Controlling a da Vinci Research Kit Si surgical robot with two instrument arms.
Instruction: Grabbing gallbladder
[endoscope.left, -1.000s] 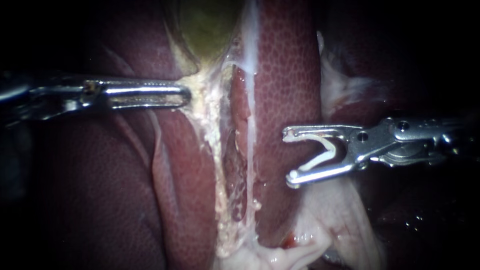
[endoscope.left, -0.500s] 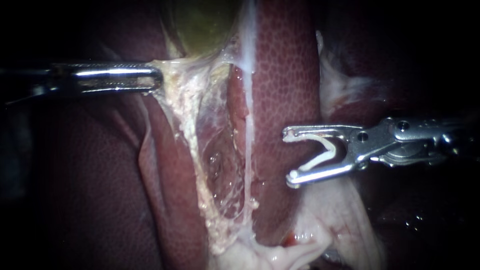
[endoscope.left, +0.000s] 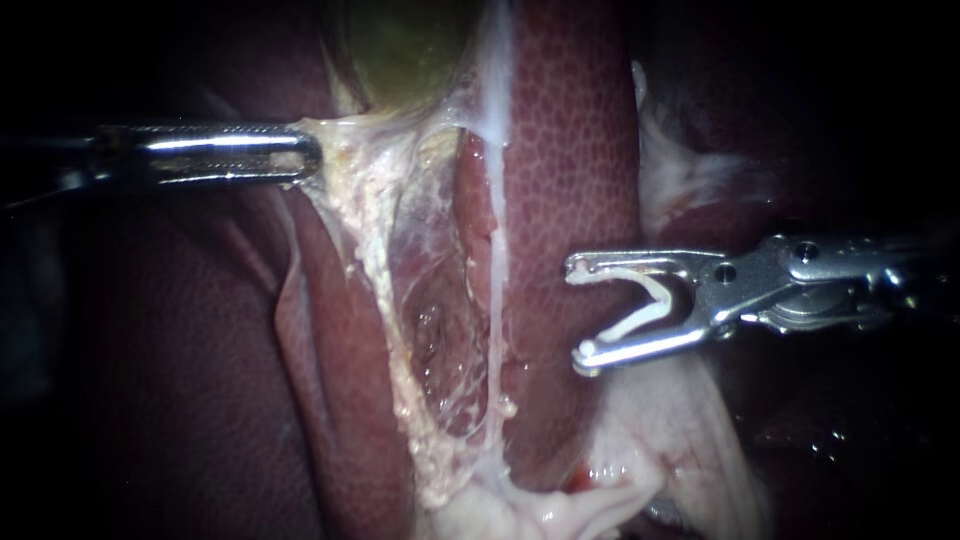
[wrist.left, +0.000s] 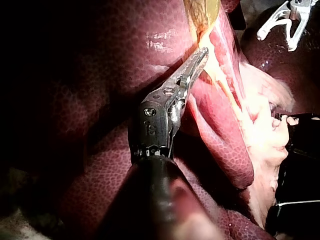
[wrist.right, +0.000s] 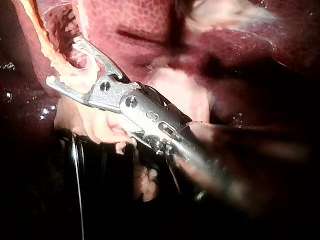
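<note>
Firmly, left instrument (endoscope.left: 308, 156) clamps gallbladder (endoscope.left: 400, 50) edge; right instrument (endoscope.left: 577, 313), spread wide, grips a clip (endoscope.left: 632, 321).

No text or label can be read

Dark red, finely mottled liver (endoscope.left: 570, 150) across most of the endoscope view. Along its central cleft, a pale fatty band (endoscope.left: 375, 260), crumbly and yellowish, stretched taut. Between that band and the liver's inner face, a thin glistening membrane (endoscope.left: 440, 330). Down the same face, a white strand (endoscope.left: 495, 220). Against the liver's lower edge, soft pinkish-white tissue (endoscope.left: 650, 440). Before the liver's right-hand side, a white clip (endoscope.left: 648, 305), V-shaped.
</note>
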